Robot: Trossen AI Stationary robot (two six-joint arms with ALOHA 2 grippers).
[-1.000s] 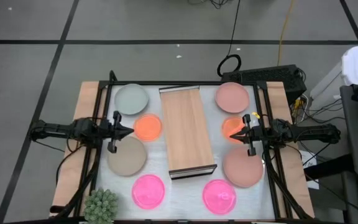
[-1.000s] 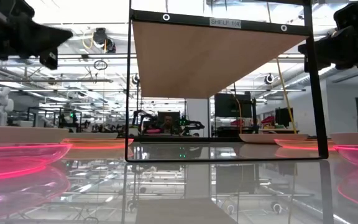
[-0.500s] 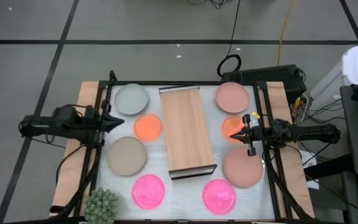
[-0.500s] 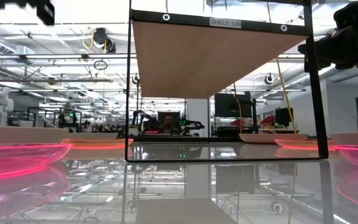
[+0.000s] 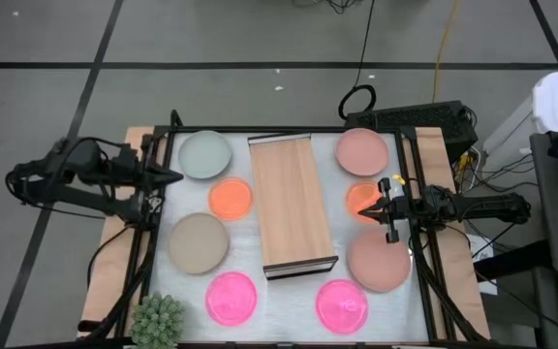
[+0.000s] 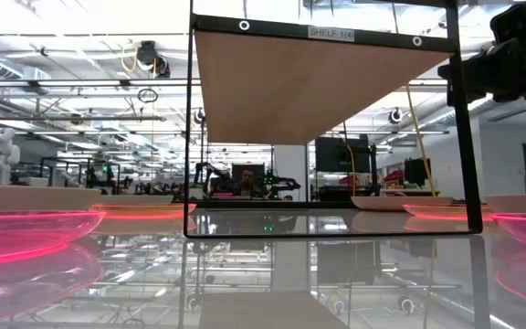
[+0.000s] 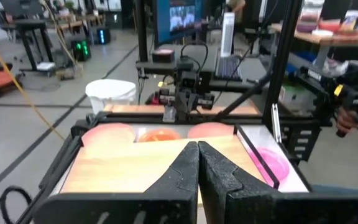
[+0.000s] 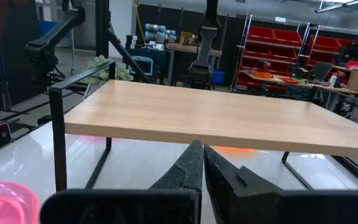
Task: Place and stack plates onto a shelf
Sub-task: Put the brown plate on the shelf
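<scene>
The light-wood shelf (image 5: 292,204) stands on its dark legs at mid-table. Left of it lie the green-grey plate (image 5: 205,154), an orange plate (image 5: 231,198), the beige plate (image 5: 199,242) and a hot pink plate (image 5: 232,297). Right of it lie a salmon plate (image 5: 361,151), an orange plate (image 5: 356,192), a salmon plate (image 5: 379,260) and a hot pink plate (image 5: 342,304). My left gripper (image 5: 170,175) is shut at the table's left edge, beside the green-grey plate. My right gripper (image 5: 364,208) (image 6: 496,68) is shut, high above the right orange plate.
A spiky green plant (image 5: 159,320) stands at the table's near left corner. Black frame rails (image 5: 145,233) run along both sides of the table. Cables and a dark box (image 5: 424,118) lie past the far right corner. Bare white tabletop (image 5: 289,296) shows near the shelf's dark end.
My left arm has drawn back toward the table's left edge and somewhat toward the far edge, rising out of the low view. Its gripper, once between the orange and beige plates, now sits at the table's left edge, still shut. No plate has moved.
</scene>
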